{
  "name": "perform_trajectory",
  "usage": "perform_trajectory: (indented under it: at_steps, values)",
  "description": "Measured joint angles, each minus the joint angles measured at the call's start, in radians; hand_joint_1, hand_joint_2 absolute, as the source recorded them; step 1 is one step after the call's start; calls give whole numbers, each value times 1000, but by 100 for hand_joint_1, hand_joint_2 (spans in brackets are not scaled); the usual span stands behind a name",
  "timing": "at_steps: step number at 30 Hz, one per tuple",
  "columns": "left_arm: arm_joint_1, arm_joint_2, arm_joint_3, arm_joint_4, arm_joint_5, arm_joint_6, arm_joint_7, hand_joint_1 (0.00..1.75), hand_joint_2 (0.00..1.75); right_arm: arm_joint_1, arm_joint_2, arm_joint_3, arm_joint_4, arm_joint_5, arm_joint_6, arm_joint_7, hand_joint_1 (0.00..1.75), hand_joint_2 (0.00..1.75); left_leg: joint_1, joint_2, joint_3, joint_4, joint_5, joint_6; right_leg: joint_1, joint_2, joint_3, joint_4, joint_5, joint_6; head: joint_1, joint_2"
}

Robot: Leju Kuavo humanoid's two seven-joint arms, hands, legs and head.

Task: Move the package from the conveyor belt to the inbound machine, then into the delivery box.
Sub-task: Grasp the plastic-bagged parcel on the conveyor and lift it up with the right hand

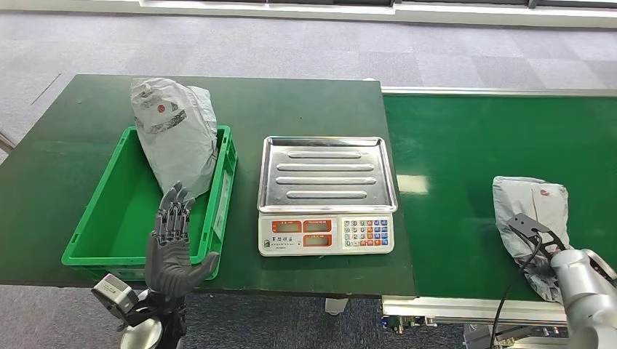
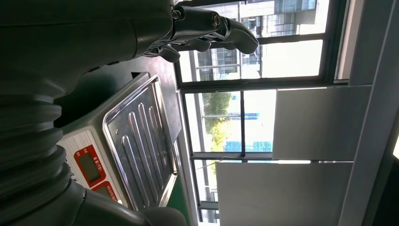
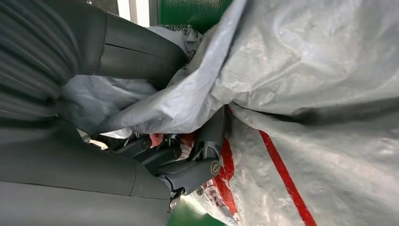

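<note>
Silver arm [image 1: 589, 291], black cable, dark grey robot hand [image 1: 172, 251]

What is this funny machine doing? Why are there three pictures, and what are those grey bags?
It is a robot with two silver arms and dark hands. The big picture is what it sees from its head, looking down. The other two come from small cameras at its wrists, so they look tipped sideways.

In front is a dark green table with a green plastic box and a weighing scale with a shiny tray. One grey package leans in the box. Beside the table runs a green conveyor belt.

The left hand is open, holding nothing. The right hand is grabbing a second grey package on the belt, probably to weigh it next.
</note>
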Motion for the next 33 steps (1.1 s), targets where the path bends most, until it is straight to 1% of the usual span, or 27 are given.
perform_trajectory:
  at_steps: [8,11,12,13,15,17,19,20,21,23,25,27,30,33]
  values:
    - [-3,-2,0,-1,0,0,5,0,175,0,0,-1,0,14,-18,-1,175,175,0,0,0,0,0,0,0,0,1,0,0,0,0,0]
    - [-2,-3,0,-3,0,0,6,0,175,-1,0,-1,0,19,-54,-14,175,175,0,0,-1,0,0,0,0,0,2,0,0,0,0,0]
    - [-1,-4,0,-4,0,1,8,0,175,-1,1,-3,0,17,-89,-31,175,175,0,0,-1,0,0,0,0,0,2,0,0,0,0,0]
    - [3,-4,1,-9,0,4,11,0,175,-2,3,-7,0,9,-145,-61,175,175,-1,0,-2,0,0,0,-1,0,2,1,0,1,0,0]
    - [18,-6,2,-30,-2,14,18,0,175,-10,13,-24,-6,-21,-327,-166,175,175,-2,1,-7,-1,0,0,-2,1,-1,2,1,1,0,0]
    - [39,-8,4,-61,-5,27,24,0,175,-43,31,-48,-24,-55,-545,-309,175,175,-3,6,-10,-1,0,0,-3,6,-5,3,2,1,0,0]
    - [54,-12,5,-90,-8,39,29,0,175,-92,57,-64,-55,-90,-721,-460,175,175,-3,10,-9,-1,1,0,-3,10,-8,3,4,0,0,0]
    - [57,-15,5,-101,-9,45,30,0,175,-118,73,-68,-77,-111,-787,-533,175,175,-3,11,-7,-1,1,-1,-3,11,-9,4,4,0,0,0]
    - [58,-17,5,-108,-10,50,30,0,175,-142,93,-71,-101,-132,-835,-598,175,175,-3,11,-6,-1,2,-1,-3,12,-9,4,5,0,0,0]
    - [53,-21,5,-115,-14,60,27,0,175,-183,139,-74,-152,-161,-879,-686,175,175,-2,12,-6,-1,3,-2,-1,12,-9,4,5,-1,0,0]
    - [40,-24,5,-116,-19,68,23,0,175,-213,189,-69,-199,-170,-882,-727,175,175,-1,11,-6,-1,4,-4,0,11,-9,5,5,-1,0,0]
    - [27,-25,5,-116,-21,72,21,0,175,-239,240,-48,-238,-158,-879,-749,175,175,0,10,-6,-2,5,-5,0,11,-9,6,6,-3,0,0]
    - [6,-26,5,-114,-22,73,21,0,175,-271,319,22,-283,-118,-888,-754,175,175,0,13,-6,-2,6,-7,0,14,-12,6,7,-5,0,0]
    - [-14,-27,5,-108,-28,71,20,0,175,-296,384,95,-311,-80,-884,-749,175,175,0,13,-6,-3,7,-8,0,13,-13,7,8,-5,0,0]
